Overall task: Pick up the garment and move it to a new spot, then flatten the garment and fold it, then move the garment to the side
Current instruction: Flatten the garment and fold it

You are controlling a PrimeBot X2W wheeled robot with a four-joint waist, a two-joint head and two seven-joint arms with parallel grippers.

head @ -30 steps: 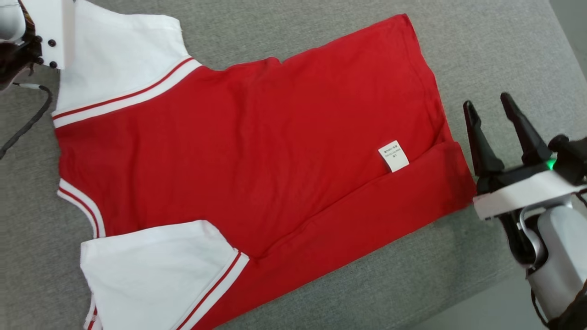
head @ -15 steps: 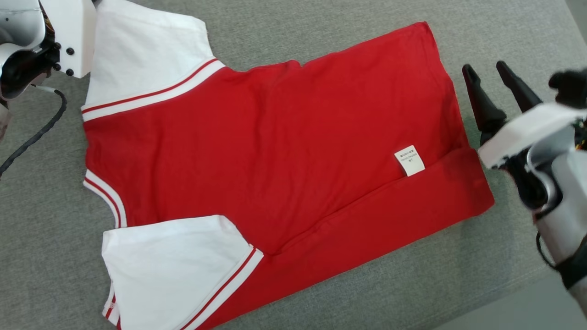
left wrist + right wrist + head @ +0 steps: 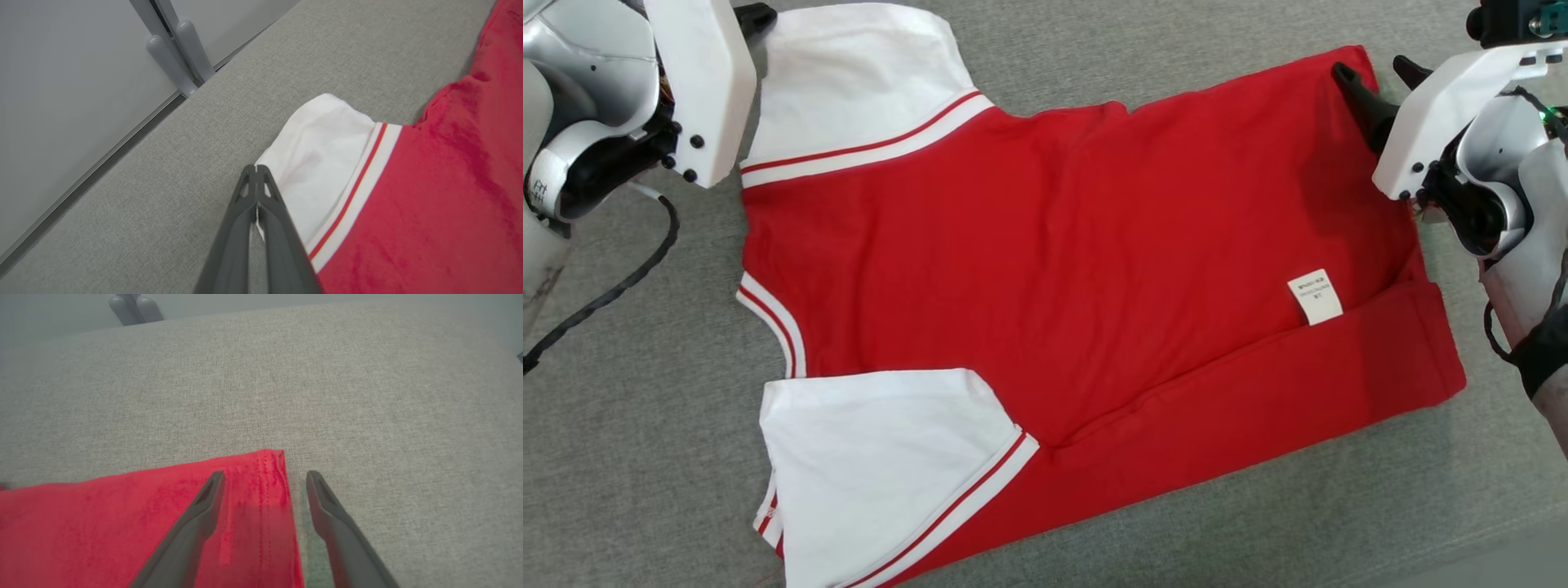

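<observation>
Lying flat across the grey table (image 3: 1176,523), our red garment (image 3: 1054,269) seems spread for folding. Our left gripper (image 3: 255,171), clenched, points at the edge of the white sleeve (image 3: 318,143) toward the table's far edge; whether it pinches cloth we cannot tell. Our right gripper (image 3: 264,475), released, straddles the far hem corner (image 3: 273,457), probably to grasp it.

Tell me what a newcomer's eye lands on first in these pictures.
The red garment with white sleeves lies spread across the middle of the grey cloth surface, a small white label near its hem. The right gripper stands open astride the garment's far hem corner, and the left gripper, shut, has its tips at the far sleeve's edge.
</observation>
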